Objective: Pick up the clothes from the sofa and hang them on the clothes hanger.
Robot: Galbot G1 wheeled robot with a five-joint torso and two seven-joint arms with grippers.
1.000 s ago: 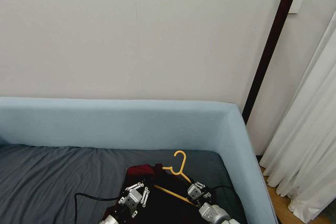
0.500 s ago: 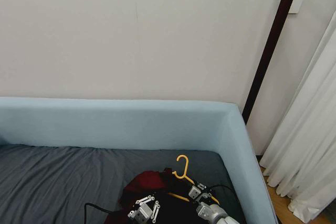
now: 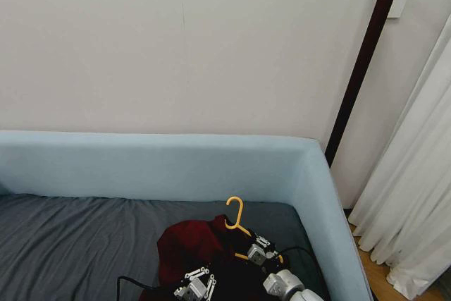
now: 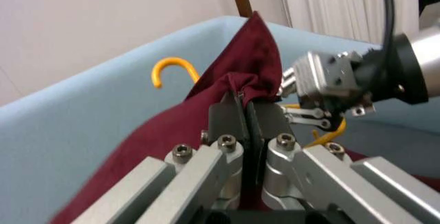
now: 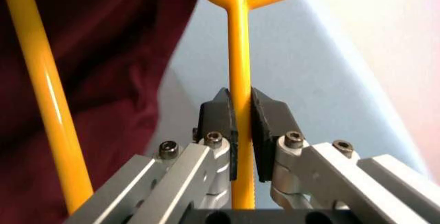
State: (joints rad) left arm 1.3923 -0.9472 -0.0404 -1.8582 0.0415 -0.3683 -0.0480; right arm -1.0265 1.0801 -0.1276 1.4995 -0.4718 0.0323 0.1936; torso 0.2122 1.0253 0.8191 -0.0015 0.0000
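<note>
Low at the centre of the head view, the left gripper (image 3: 199, 278) is clamped on a fold of the one maroon garment (image 3: 184, 243), bunched on the blue sofa (image 3: 141, 167). Just to its right, the right gripper (image 3: 260, 247) is pinched shut on the right arm of the single yellow hanger (image 5: 238, 54), its hook upright and the cloth against its left side. One dark rack post (image 3: 361, 68) rises at upper right.

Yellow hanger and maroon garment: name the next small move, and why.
Probably draw the left gripper, jaws shut on the maroon garment, over the yellow hanger held by the right gripper; the hanger's arm shows bare beside the cloth.
</note>
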